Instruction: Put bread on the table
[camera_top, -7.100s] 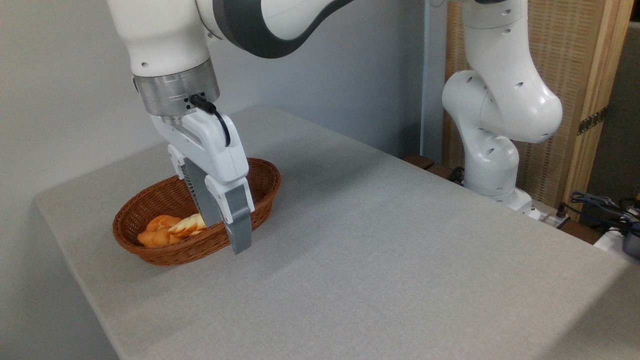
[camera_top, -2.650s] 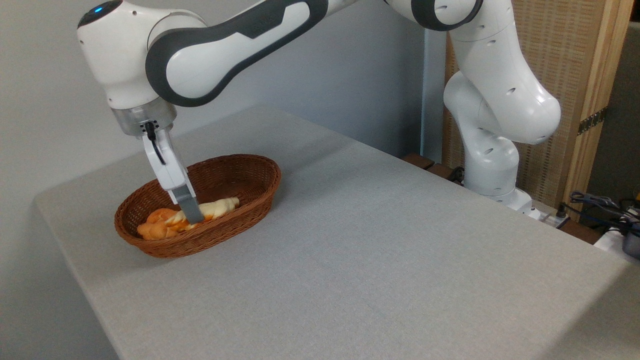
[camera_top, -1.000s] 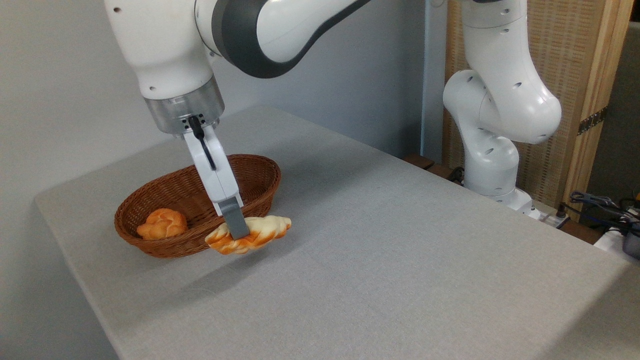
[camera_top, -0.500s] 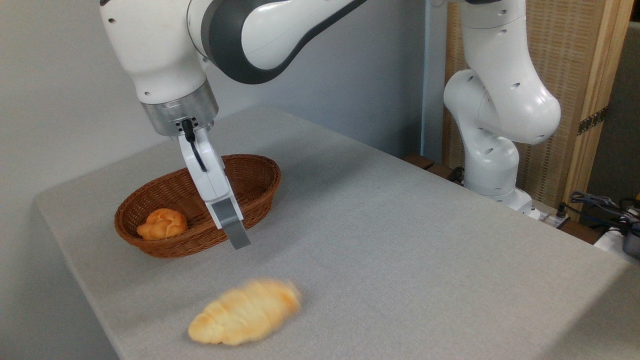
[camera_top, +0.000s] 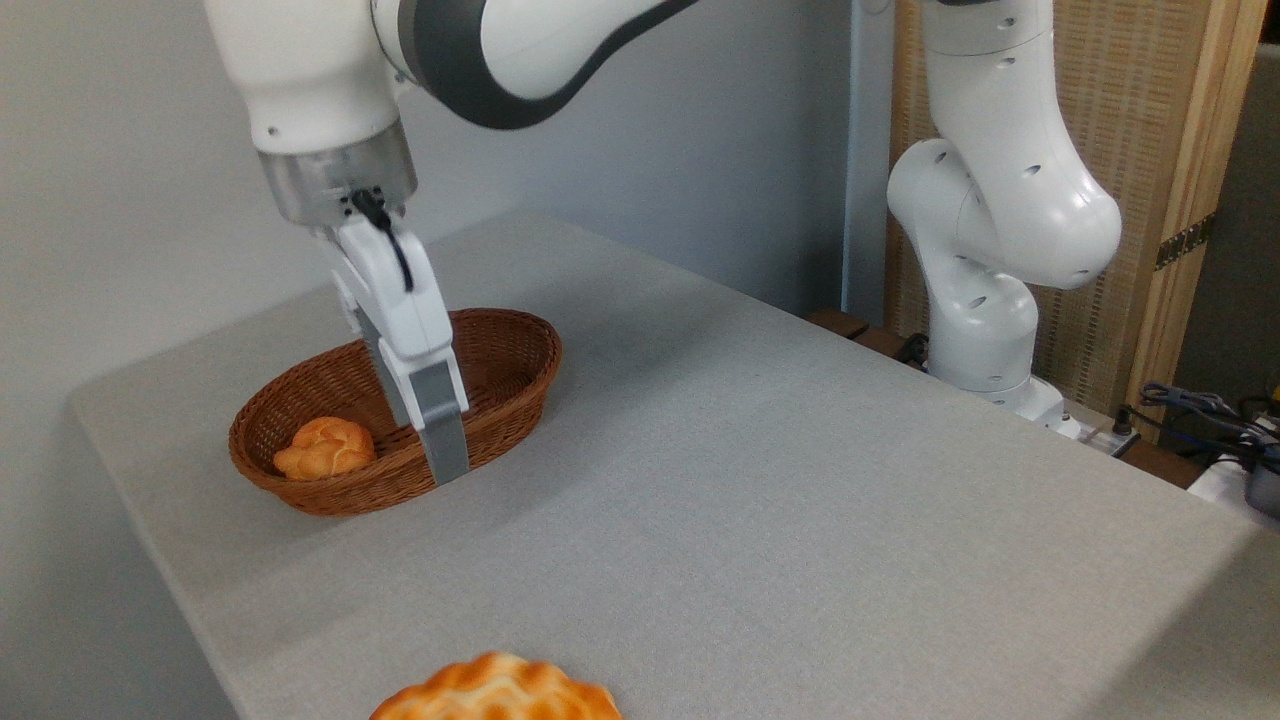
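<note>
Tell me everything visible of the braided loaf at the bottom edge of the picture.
The braided loaf shows only its upper part; the frame's bottom edge cuts off the rest. Its crust is glossy golden-orange with paler cream grooves between rounded lumps, and its outline is scalloped. It lies near the front edge of the grey table, well clear of the wicker basket and the pincer. Nothing visible touches it but the tabletop.

I see end effector (camera_top: 432, 455) hanging over near rim of wicker basket (camera_top: 520, 385), empty; near finger (camera_top: 441, 425) plain, second finger mostly hidden behind it, so gap I cannot judge. Small round bun (camera_top: 325, 448) in basket, just left of end effector. Bread (camera_top: 497, 693) well below and slightly right of end effector, at bottom picture edge, partly cut off, lying on grey tabletop (camera_top: 760, 470). Arm base (camera_top: 985, 300) far right of end effector.
</note>
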